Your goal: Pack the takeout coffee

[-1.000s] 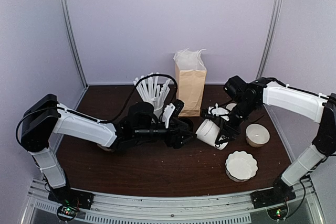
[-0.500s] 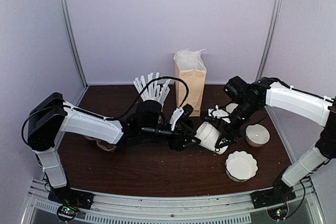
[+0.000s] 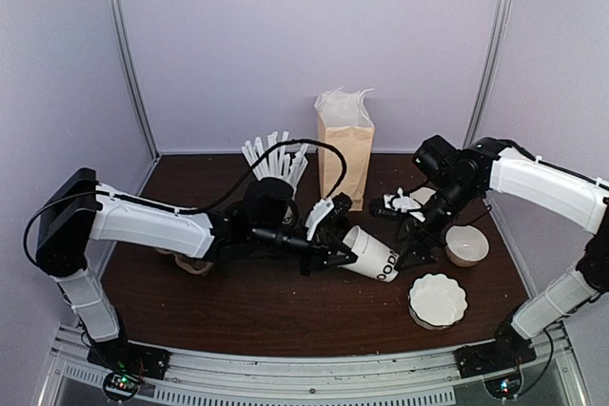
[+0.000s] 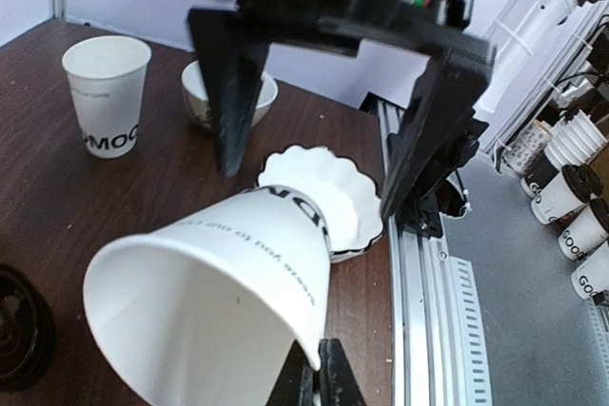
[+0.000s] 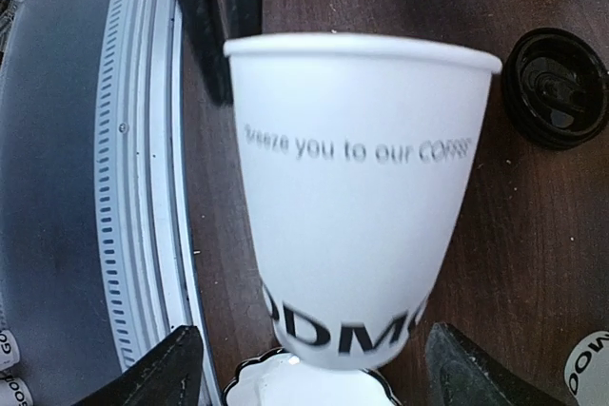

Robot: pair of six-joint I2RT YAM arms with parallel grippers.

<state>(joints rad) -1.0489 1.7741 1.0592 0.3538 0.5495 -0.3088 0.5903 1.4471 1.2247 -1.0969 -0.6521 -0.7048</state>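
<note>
Takeout coffee cup, tapered white paper, rim pinched in left claw, right claw seemingly splayed

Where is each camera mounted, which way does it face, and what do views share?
Top external: above and behind the bases, looking down across the table toward the paper bag; left arm and right arm show.
Left wrist: on the left arm, facing rightward along the tilted white cup; its left tool pinches the rim, the right tool beyond.
Right wrist: looks down on that cup; its open fingers frame the bottom corners.
Shared: both wrist views show the cup and the black lid.
</note>
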